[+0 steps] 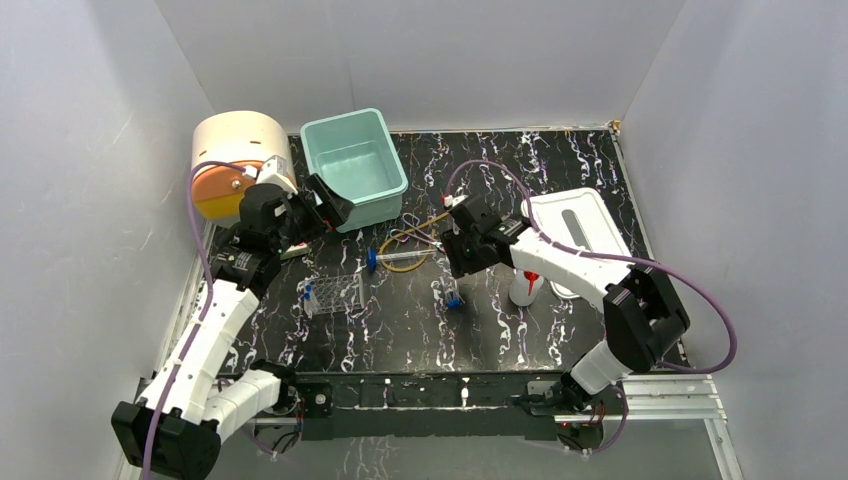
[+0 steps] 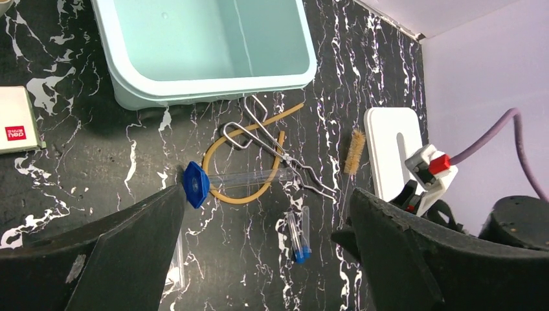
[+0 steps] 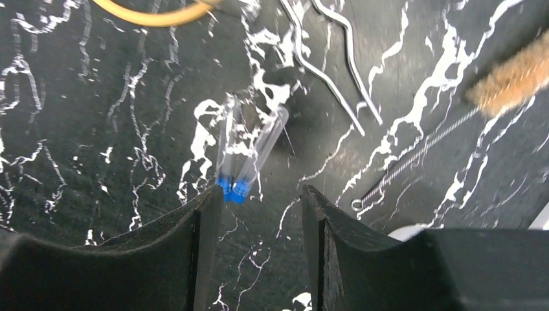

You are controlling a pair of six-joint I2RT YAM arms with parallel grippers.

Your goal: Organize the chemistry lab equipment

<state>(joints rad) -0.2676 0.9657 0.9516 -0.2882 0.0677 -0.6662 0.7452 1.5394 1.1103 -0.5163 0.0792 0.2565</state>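
Observation:
Two blue-capped vials [image 3: 249, 152] lie side by side on the black marbled table, just past the tip of my right gripper's left finger. My right gripper [image 3: 261, 191] hovers over them, open, with nothing between its fingers. My left gripper [image 2: 267, 194] is wide open and empty, above the clear measuring cylinder with its blue end [image 2: 195, 184]. The cylinder lies across the amber tubing loop [image 2: 223, 194]. Metal tongs [image 2: 272, 139] rest on the loop near the bin. The clear rack [image 1: 335, 293] and the red-nozzled squeeze bottle [image 1: 525, 285] stand nearer the arms.
A teal bin [image 1: 355, 165] stands at the back, with a cream-and-orange drum [image 1: 235, 160] to its left. A white board [image 1: 580, 230] lies at the right. A tan bristle brush [image 3: 511, 78] lies beside the tongs. A small white box [image 2: 13, 120] sits left of the bin.

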